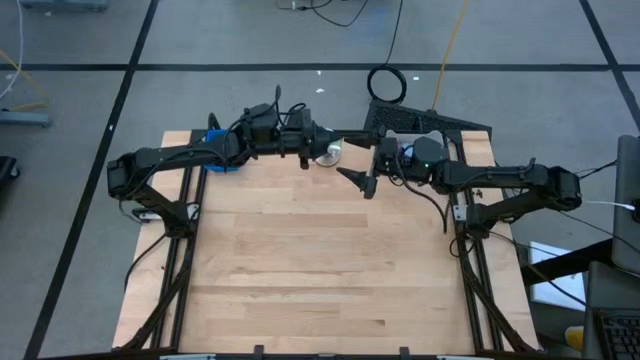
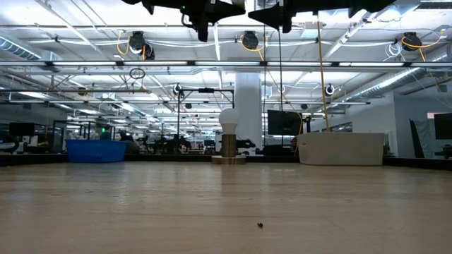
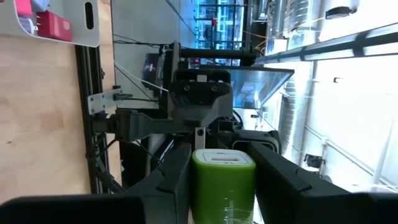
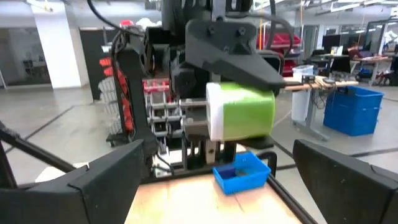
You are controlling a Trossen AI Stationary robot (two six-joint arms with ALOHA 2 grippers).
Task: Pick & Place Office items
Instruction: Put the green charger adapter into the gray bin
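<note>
My left gripper [image 1: 318, 143] is high over the table's far edge, pointing level, shut on a green block [image 3: 222, 186] with a white end [image 3: 222, 159]. The right wrist view shows the same block [image 4: 245, 113] between the left fingers. My right gripper [image 1: 360, 180] faces it from the table's right, open, with nothing between its fingers [image 4: 219, 152]. Small red pieces [image 3: 53, 26] lie in a pale grey tray [image 3: 93, 34]. My left gripper pinches the green block's two long sides [image 3: 196, 186] between its two fingers. The fingers lie level along the block, and its white end does not stick out beyond their tips. The block is lifted clear, high above the table.
A white ball on a round base [image 2: 229, 134] stands at the far edge, below the two grippers. A blue tray [image 2: 95, 149] sits at the far left and a pale tray [image 2: 342, 148] at the far right. Bare wood [image 1: 320, 270] spreads across the middle and near side.
</note>
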